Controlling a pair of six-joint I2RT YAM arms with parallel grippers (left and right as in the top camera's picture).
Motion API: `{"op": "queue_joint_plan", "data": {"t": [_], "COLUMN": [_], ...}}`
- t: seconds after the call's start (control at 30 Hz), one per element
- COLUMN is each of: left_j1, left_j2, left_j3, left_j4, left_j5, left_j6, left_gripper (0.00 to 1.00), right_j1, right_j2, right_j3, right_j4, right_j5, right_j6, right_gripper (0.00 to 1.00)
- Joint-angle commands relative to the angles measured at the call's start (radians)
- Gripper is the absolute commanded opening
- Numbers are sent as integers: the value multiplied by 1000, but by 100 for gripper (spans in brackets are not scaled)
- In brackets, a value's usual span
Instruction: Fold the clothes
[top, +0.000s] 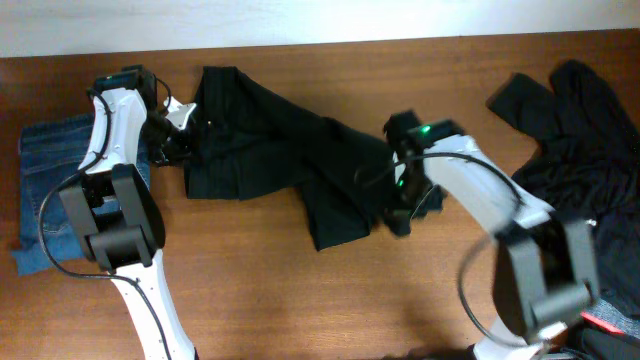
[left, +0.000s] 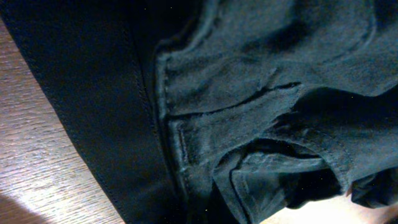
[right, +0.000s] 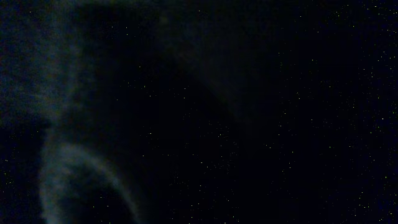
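Trousers (top: 250, 140) stretch sideways, waistband at left gripper (top: 178, 135), legs rightward.

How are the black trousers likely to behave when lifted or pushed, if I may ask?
Probably floppy: the trousers lie crumpled and bent, so they would likely sag between grips. Matte fabric with stitched seams looks unlikely to slip. Pushed, they would probably bunch up.
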Motion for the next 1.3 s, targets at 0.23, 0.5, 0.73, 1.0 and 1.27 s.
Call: {"op": "queue_joint_plan", "data": {"t": [0.23, 0.5, 0.73, 1.0, 1.27], "left_j1": [0, 0, 0, 0, 0], "left_j2": [-39, -39, -39, -39, -39], "left_j3": [-4, -4, -4, -4, -4], "left_j4": [3, 1, 18, 19, 19], "left_j5": [21, 20, 20, 20, 20], "left_j6": [-11, -10, -10, -10, -10], "left_gripper": [1, 1, 1, 1, 1], "right_j1": [-339, -469, -425, -336, -137], "right_j2": [-8, 128, 126, 126, 126], "right_j3": [258, 257, 255, 249, 122], "right_j4": [421, 256, 17, -69, -54], "right_j5": [45, -330, -330, -338, -333], "right_j6": [-24, -94, -312, -355, -366], "right_gripper": [90, 99, 99, 99, 99]}}
